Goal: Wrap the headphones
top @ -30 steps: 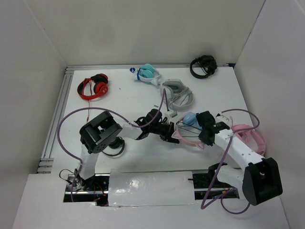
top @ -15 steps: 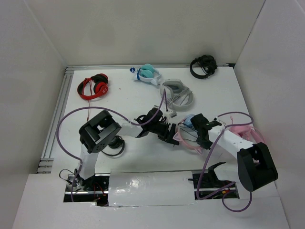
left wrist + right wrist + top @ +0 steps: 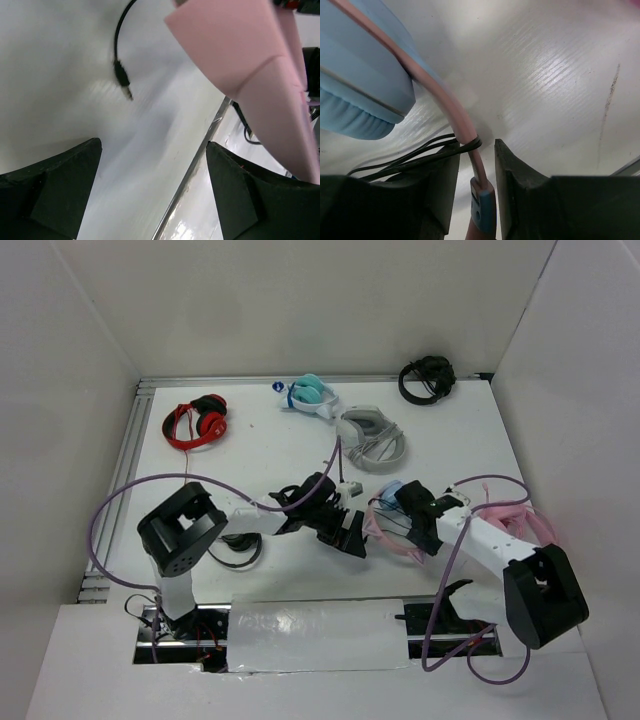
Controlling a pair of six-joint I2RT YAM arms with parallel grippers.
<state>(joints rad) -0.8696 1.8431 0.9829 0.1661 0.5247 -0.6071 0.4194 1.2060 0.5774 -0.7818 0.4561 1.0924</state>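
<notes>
The headphones (image 3: pixel 392 491) lie mid-table, with light blue cups and a pink band (image 3: pixel 451 111). Black cable (image 3: pixel 422 154) is looped round that band. My right gripper (image 3: pixel 410 514) sits over them. In the right wrist view the right gripper (image 3: pixel 476 159) is open a little. The band and its blue slider (image 3: pixel 486 205) pass between its fingers with a gap beside them. My left gripper (image 3: pixel 350 536) is just left of the headphones. In the left wrist view the left gripper (image 3: pixel 152 150) stands wide open with nothing in it. Ahead of it are a pink cat ear (image 3: pixel 240 60) and the loose cable plug (image 3: pixel 122 80).
All-pink headphones (image 3: pixel 522 523) lie under the right arm. Red headphones (image 3: pixel 196 422), teal-and-white ones (image 3: pixel 308 393), grey ones (image 3: pixel 373 438) and black ones (image 3: pixel 427 379) lie toward the back. A metal rail (image 3: pixel 118 480) runs along the left edge, and a foil-covered plate (image 3: pixel 320 625) along the front.
My left gripper has opened wide and drawn back slightly toward the front. My right gripper has loosened around the headband and shifted left.
</notes>
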